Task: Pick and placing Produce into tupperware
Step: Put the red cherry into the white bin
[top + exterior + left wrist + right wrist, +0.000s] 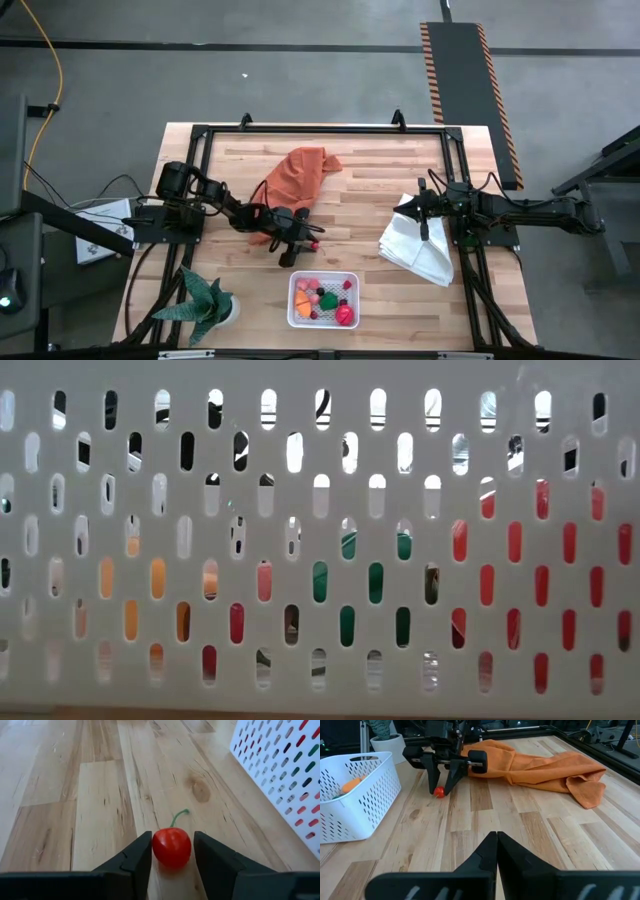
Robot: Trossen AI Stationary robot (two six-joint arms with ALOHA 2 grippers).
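- White perforated tupperware (322, 300) at the table's near edge, centre; slotted walls, rounded corners. Produce (330, 300) inside: red, pink, green, orange and dark pieces, seen from above and through the slots in the low view.
- Small potted plant (205, 303) just left of the container, near the front edge.
- Left gripper (305, 243) just beyond the container, fingers pointing down at the wooden table (250, 170). A red cherry (171, 847) with a green stem sits on the boards between the two dark fingers (135, 862); narrow gaps show on both sides, so the jaws are partly drawn in, not yet pinching it. The same cherry shows below the jaws in the right wrist view (438, 792).
- Right gripper (423, 222) over the white folded cloth (418, 243) on the right side, fingers pressed together, holding nothing.
- Orange cloth (303, 172) crumpled farther back, centre, behind the left arm.
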